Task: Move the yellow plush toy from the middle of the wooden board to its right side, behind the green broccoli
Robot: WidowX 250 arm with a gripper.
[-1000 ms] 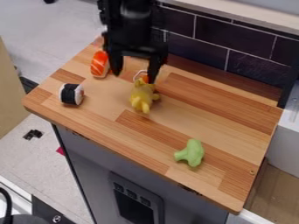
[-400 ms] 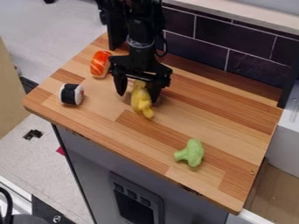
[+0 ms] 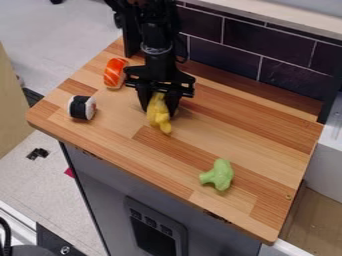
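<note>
The black gripper (image 3: 159,104) hangs low over the upper left part of the wooden board, its two fingers closed in on both sides of a yellow toy figure (image 3: 159,116). The toy's upper end is between the fingers and its lower end points toward the board's front edge. Up and left of the gripper lies an orange-and-white salmon sushi toy (image 3: 115,73). A sushi roll with a black band (image 3: 82,107) stands near the left edge. Toward the front right is a green broccoli toy (image 3: 218,175).
The butcher-block counter (image 3: 227,132) ends at a dark tiled wall (image 3: 280,46) behind. A grey cabinet (image 3: 110,180) stands below it, and a white box-like unit (image 3: 330,155) adjoins on the right.
The gripper came down from above the yellow toy to around it, and its fingers drew together on it. The toy has turned slightly and looks narrower between them.
</note>
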